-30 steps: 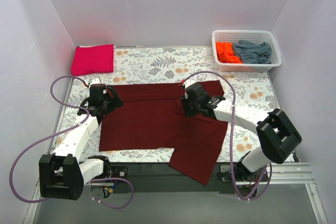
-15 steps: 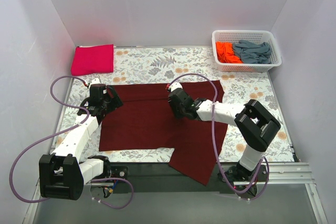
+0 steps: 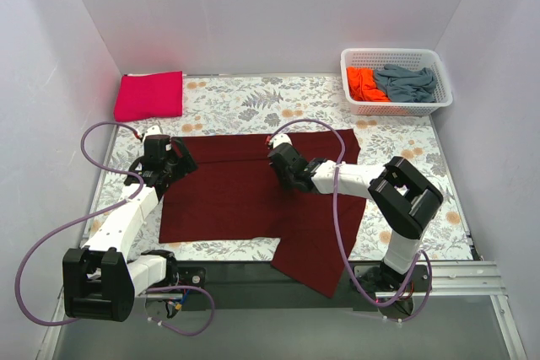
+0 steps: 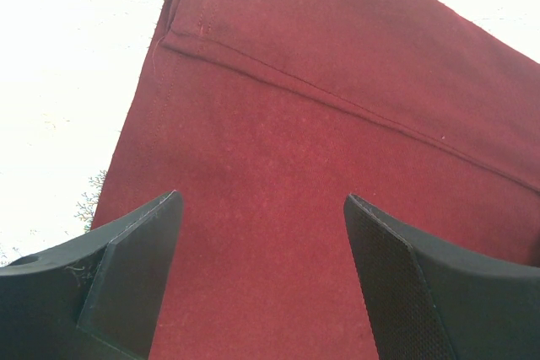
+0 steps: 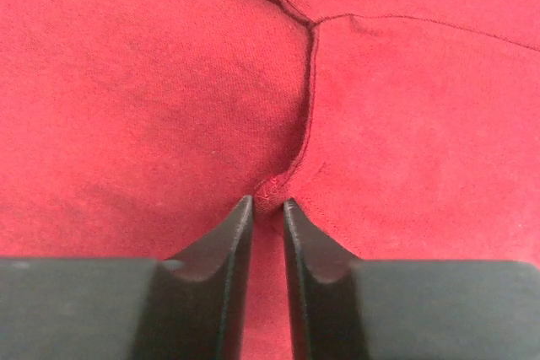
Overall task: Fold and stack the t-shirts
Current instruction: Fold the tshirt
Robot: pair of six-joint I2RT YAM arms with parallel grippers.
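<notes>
My right gripper (image 5: 268,205) is pinched on a thin pucker of the maroon t-shirt (image 5: 152,107), which spreads flat ahead of its tips. That bite looks slight, and I judge a pull could slip it free. My left gripper (image 4: 261,200) hangs spread over the shirt's edge.

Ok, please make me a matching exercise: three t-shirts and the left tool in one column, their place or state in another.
1. maroon t-shirt
2. pink t-shirt
3. orange t-shirt
4. left tool

a. in the white basket
b. open, over dark red cloth
c. folded, at the far left corner
d. spread out in the middle

Pairs: 1-d, 2-c, 3-a, 4-b
</notes>
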